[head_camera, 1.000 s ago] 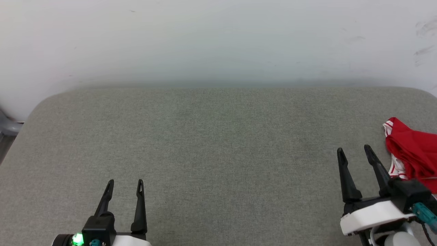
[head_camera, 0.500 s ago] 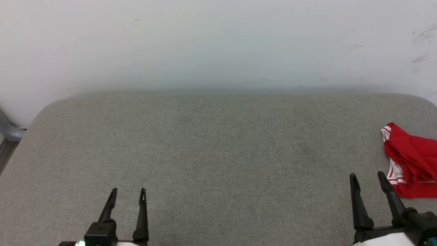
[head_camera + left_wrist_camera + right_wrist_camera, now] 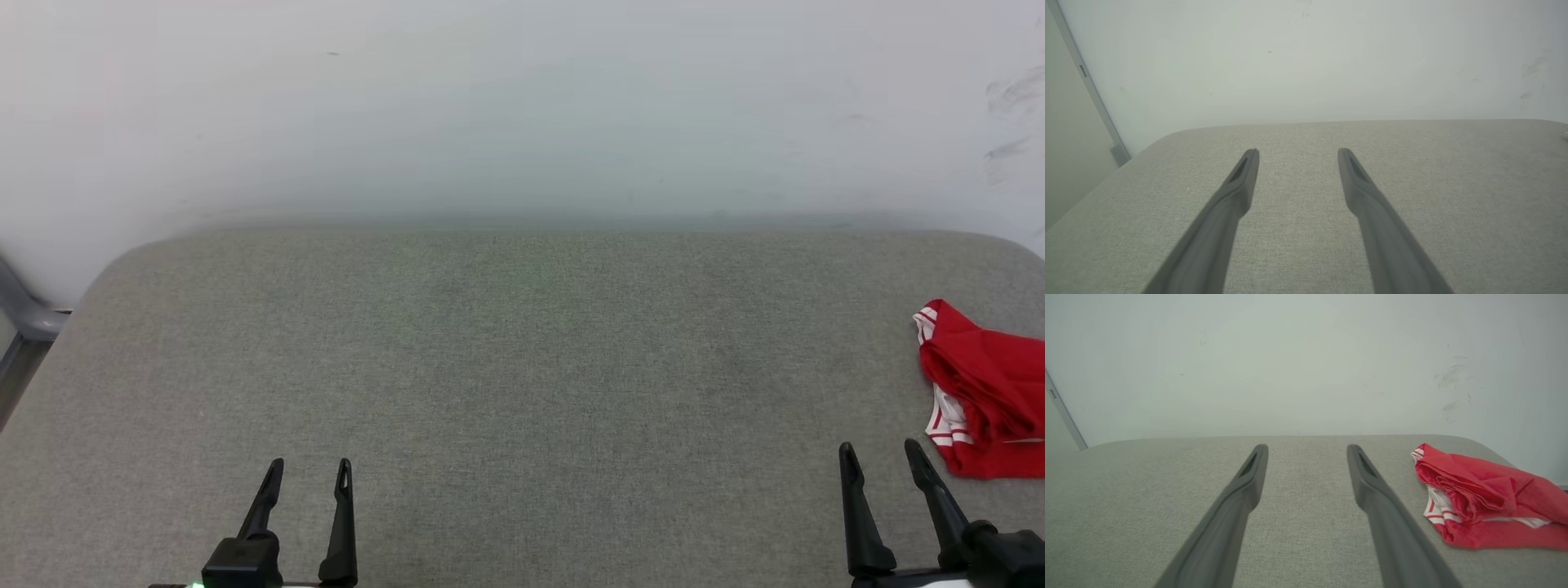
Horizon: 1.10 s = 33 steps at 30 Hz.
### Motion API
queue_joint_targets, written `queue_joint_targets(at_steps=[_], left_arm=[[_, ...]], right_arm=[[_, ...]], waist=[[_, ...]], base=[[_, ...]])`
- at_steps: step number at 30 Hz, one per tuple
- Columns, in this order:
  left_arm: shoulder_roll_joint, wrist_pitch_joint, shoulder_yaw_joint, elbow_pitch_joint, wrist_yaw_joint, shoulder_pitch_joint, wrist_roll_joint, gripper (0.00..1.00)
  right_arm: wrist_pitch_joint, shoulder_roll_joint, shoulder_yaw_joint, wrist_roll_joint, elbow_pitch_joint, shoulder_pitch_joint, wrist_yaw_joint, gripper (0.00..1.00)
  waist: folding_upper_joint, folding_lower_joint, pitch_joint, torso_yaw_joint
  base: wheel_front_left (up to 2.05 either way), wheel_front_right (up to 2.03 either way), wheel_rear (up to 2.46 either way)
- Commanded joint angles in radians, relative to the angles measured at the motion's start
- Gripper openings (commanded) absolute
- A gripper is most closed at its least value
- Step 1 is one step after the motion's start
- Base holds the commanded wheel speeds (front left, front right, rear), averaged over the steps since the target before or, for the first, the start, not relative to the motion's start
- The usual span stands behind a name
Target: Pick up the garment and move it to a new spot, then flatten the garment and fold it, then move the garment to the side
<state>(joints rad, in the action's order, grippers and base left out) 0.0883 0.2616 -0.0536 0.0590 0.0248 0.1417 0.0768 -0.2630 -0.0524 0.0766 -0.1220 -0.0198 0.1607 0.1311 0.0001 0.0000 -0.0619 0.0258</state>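
Your right gripper (image 3: 878, 447) has drawn back toward the robot's body. A second ago it reached up beside the garment, its wrist crossing the red cloth; now it sits low at the near edge with its two dark fingers spread wide and nothing between them. Your left gripper (image 3: 311, 464) stands just as wide and just as empty, and has barely shifted, apart from the small drop that the whole head view shows because the camera tipped a little. Between and beyond the two grippers the grey fabric-covered table (image 3: 522, 367) is bare up to the pale wall (image 3: 522, 122).

The garment (image 3: 984, 384) has not moved on the table. It lies at the far right, just beyond and to the right of your right gripper's fingertips, apart from them. It is a loose red bundle with a white striped sleeve edge tucked under it and striped trim at its far-left tip. No lettering shows.

My reading is that the retreat with open fingers leaves the jersey resting on its own at the side. Whether that bundle counts as a fold is doubtful: it looks rumpled rather than flat, so check it before you call the task done.
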Motion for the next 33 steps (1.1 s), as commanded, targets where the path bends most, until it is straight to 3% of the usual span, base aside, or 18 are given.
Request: queue_joint_targets(at_steps=[1,9,10,17,33], left_arm=[[0.000,0.005,0.003,0.002,-0.006,0.010,0.004,1.00],[-0.006,0.005,0.009,0.010,-0.005,0.009,-0.001,1.00],[-0.005,0.000,0.005,0.009,-0.005,0.001,-0.001,0.00],[-0.007,-0.019,0.009,0.056,-0.009,0.000,0.046,0.00],[-0.014,-0.094,0.042,0.081,-0.041,-0.054,0.362,0.00]], right_arm=[[-0.002,0.004,-0.002,0.003,-0.005,0.009,-0.001,1.00],[-0.002,0.004,-0.009,0.003,-0.017,0.009,-0.001,1.00],[0.000,0.000,-0.008,0.000,-0.017,0.000,0.000,0.00],[0.011,0.000,-0.011,-0.049,-0.058,0.001,0.000,0.00],[0.082,-0.007,-0.009,-0.363,-0.092,-0.059,0.000,0.00]], waist=[[-0.0001,0.0000,0.000,0.001],[-0.0001,0.0000,0.000,0.004],[-0.0001,0.0000,0.000,0.004],[-0.0001,0.0000,0.001,0.004],[-0.0001,0.0000,0.010,0.000]], base=[[0.00,0.00,0.00],[0.00,0.00,0.00],[0.00,0.00,0.00],[0.00,0.00,0.00],[0.00,0.00,0.00]])
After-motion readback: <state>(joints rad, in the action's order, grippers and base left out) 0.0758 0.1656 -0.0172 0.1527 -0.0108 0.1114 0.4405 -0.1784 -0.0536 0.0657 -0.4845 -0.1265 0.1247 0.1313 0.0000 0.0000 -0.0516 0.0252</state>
